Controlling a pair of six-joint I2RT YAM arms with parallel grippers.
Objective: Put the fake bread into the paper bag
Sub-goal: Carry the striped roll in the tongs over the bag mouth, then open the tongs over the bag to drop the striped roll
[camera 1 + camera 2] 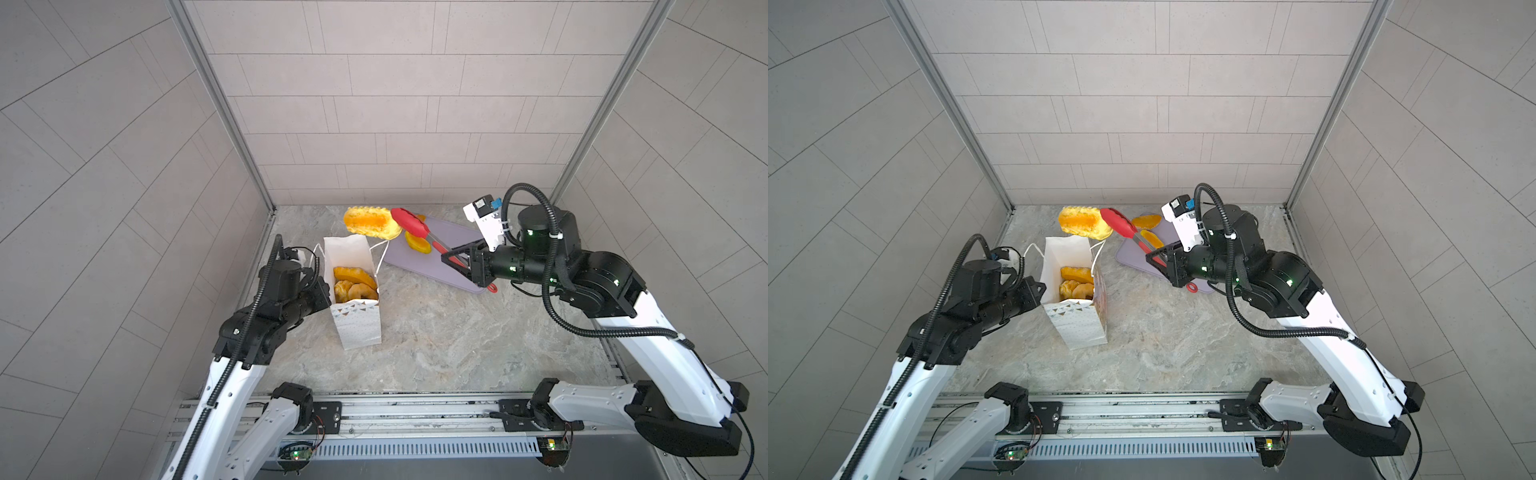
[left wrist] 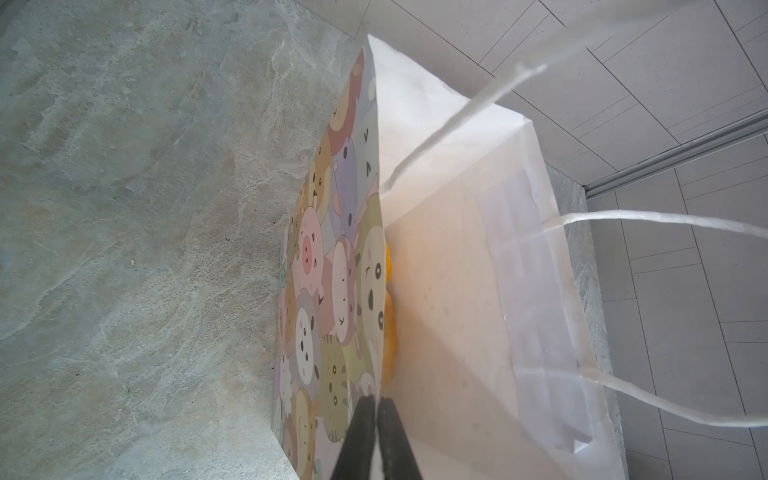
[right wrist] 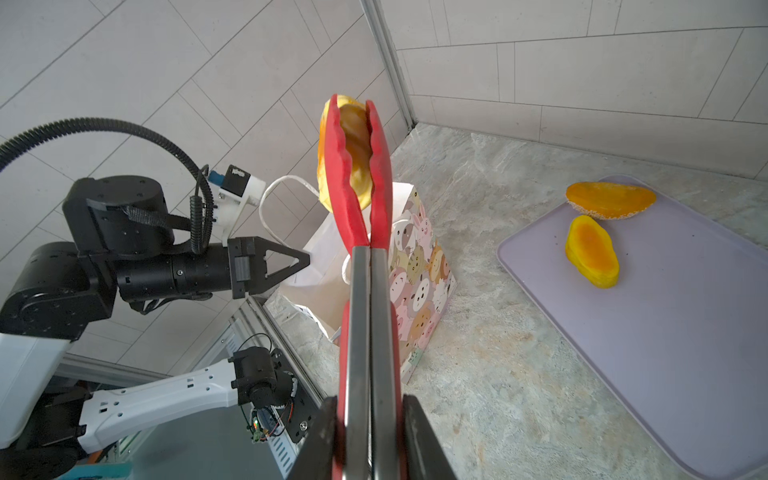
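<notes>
- while the left gripper [image 2: 376, 401] pinches the top edge of an animal-print wall of the paper bag [image 1: 359, 328], jaws pressed together on the paper, the bag stands upright on the marble tabletop [image 1: 436, 332] with its mouth open.
- several golden pastries [image 1: 355, 284] lie inside the bag, plain in both top views; the left wrist view shows only an orange sliver of them behind the printed wall.
- the bag's white cord handles [image 2: 457, 120] hang loose beside its rim.
- the right gripper [image 1: 448, 259], on the side of the bag away from the left gripper, is clamped around the metal handles of the red-tipped tongs [image 1: 415, 228], squeezing them nearly closed.
- the red tips grip a striped roll [image 1: 368, 220] by one end; the roll is in the air by the bag's far rim, not inside the bag.
- a lilac tray [image 3: 665, 311] lies flat on the tabletop beyond the bag, on the right gripper's side and apart from the bag.
- two more breads rest on the tray: an oval piece [image 3: 592, 251] and, just beside it at the tray's edge, a longer piece [image 3: 611, 201] with a pale speckled rim; i cannot tell whether they touch.
</notes>
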